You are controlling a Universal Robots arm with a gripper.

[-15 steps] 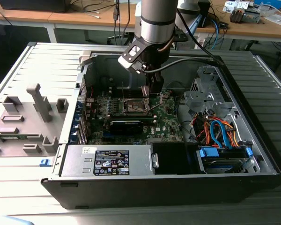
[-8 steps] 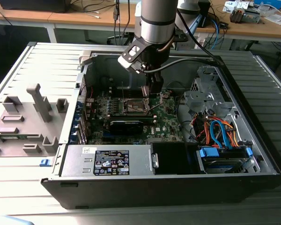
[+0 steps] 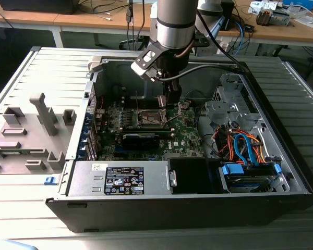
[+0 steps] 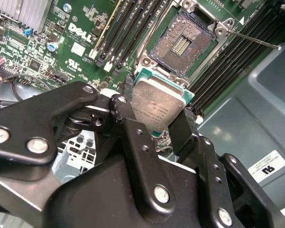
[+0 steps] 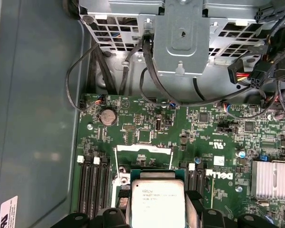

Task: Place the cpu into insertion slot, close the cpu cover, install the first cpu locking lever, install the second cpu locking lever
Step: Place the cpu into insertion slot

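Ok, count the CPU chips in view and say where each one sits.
1. The cpu is clamped in the tool, held close beside the empty insertion slot. The tool covers part of the motherboard, so another could be hidden.

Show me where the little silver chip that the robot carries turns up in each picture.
Exterior view: at the tip of the gripper, over the green motherboard; too small to pick out.
Second wrist view: the cpu sits mid-picture, clamped between the black fingers, close to the open insertion slot.
First wrist view: the cpu lies between the fingers, metal top facing the camera.
Shared landmark: the green motherboard.
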